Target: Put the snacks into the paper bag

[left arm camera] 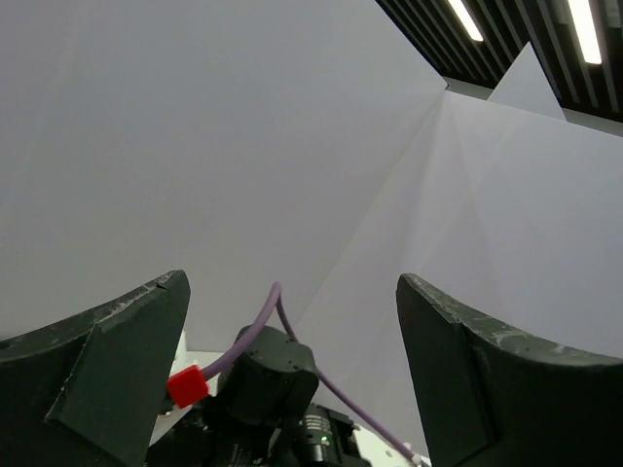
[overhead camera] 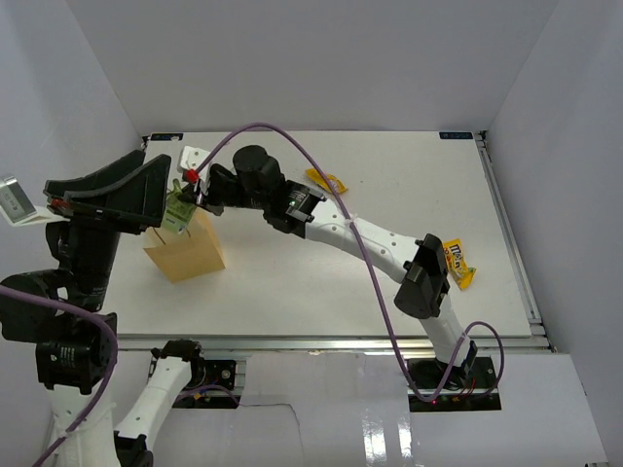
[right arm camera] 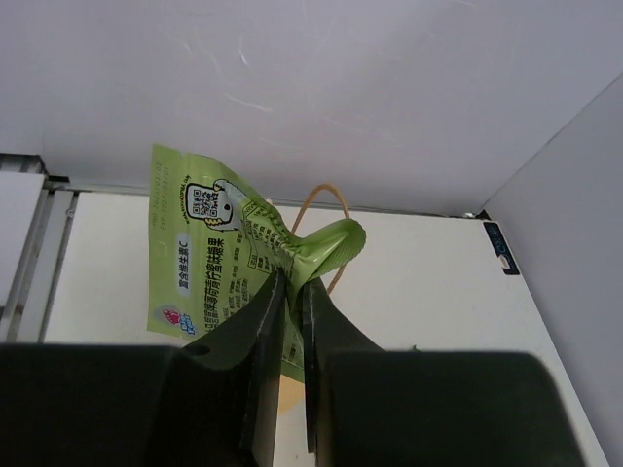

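The green snack packet hung pinched in the clenched right pincer just above the paper bag on the counter, the left pincer gaped released beside the bag, and the M&M's pack lay well apart.

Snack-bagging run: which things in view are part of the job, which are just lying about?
Job: paper bag; green packet pinched in the right gripper; orange-yellow wrapper; yellow M&M's pack.
Not the job: purple cable, rig wiring; white camera mount, far left. Left gripper open, empty.
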You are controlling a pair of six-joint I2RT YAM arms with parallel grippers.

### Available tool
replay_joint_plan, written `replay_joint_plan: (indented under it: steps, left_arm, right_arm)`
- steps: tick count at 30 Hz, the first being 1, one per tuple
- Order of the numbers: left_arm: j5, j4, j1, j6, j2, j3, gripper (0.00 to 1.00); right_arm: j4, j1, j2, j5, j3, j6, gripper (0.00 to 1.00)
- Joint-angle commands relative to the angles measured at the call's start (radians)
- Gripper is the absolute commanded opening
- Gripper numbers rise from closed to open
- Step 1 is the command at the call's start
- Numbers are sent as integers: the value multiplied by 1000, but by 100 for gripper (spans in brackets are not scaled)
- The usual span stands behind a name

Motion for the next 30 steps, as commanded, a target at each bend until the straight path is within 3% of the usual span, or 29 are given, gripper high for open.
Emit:
replay_joint_plan:
  steps: [1, 8, 18, 30]
  left_arm:
    - [-7, -20, 5, -7, -21, 3, 98]
    - [-12, -41, 3, -16, -44, -25, 98]
    - [-9, -47, 3, -18, -49, -39, 98]
    - [5, -36, 3, -16, -39, -62, 98]
  right_arm:
    - [174, -13, 26, 182, 44, 35, 8]
    - [326, 32, 48, 260, 6, -23, 8]
    - [375, 41, 51, 288, 75, -26, 8]
    - [514, 86, 72, 420, -180, -123, 8]
